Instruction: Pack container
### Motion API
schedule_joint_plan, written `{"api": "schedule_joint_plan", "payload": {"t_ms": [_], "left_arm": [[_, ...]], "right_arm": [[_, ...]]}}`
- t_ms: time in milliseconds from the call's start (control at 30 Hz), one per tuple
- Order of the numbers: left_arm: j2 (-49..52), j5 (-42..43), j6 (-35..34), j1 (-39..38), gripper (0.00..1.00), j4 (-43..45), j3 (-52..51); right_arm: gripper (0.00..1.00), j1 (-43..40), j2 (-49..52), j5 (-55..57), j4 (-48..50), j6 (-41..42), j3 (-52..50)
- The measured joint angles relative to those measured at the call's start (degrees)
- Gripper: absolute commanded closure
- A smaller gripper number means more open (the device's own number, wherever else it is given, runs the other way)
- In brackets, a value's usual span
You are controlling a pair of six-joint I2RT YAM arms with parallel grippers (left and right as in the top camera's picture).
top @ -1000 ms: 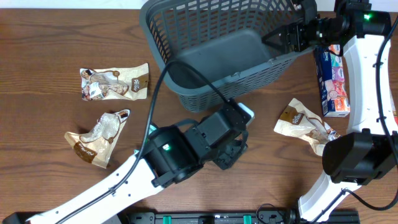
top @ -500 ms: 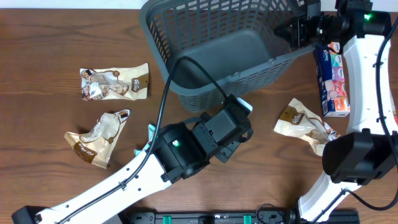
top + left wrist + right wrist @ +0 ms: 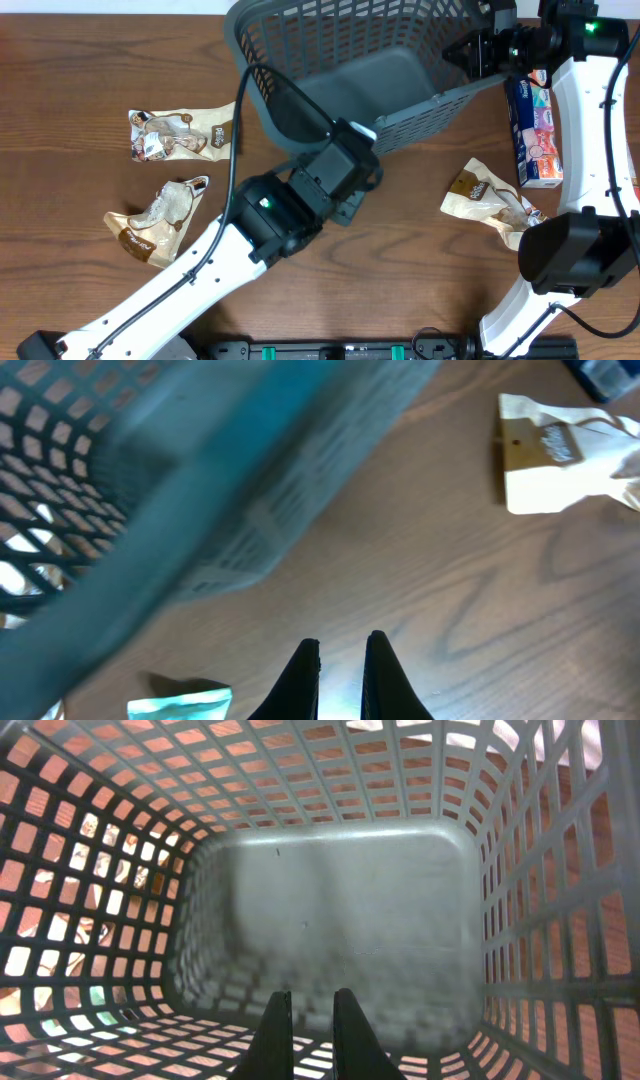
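Since the left end effector (image 3: 340, 665) moved up to the container (image 3: 320, 30), it stays clenched, empty, a teal packet (image 3: 180, 705) at its lower left; the right end effector's (image 3: 303, 1030) grip is unclear.

My overhead view looks straight down at the table (image 3: 60, 60); both wrist views sit close, sharing the basket (image 3: 330, 900).

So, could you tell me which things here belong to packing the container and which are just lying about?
For the job:
container
snack packets: upper left, lower left, right
teal packet

Probably just lying about:
blue box at the right edge
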Motion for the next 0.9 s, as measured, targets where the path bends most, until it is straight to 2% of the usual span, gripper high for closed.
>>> {"api": "schedule_joint_plan", "payload": {"t_ms": [600, 900], "left_arm": [[2.9, -0.1, 0.3, 1.1, 0.94, 0.8, 0.0], [5.2, 0.1, 0.5, 5.3, 0.94, 1.1, 0.0]], "right_arm": [[0.99, 0.0, 0.0, 3.5, -4.4, -0.7, 0.2], [0.99, 0.0, 0.0, 5.2, -7.5, -1.8, 0.2]]}}
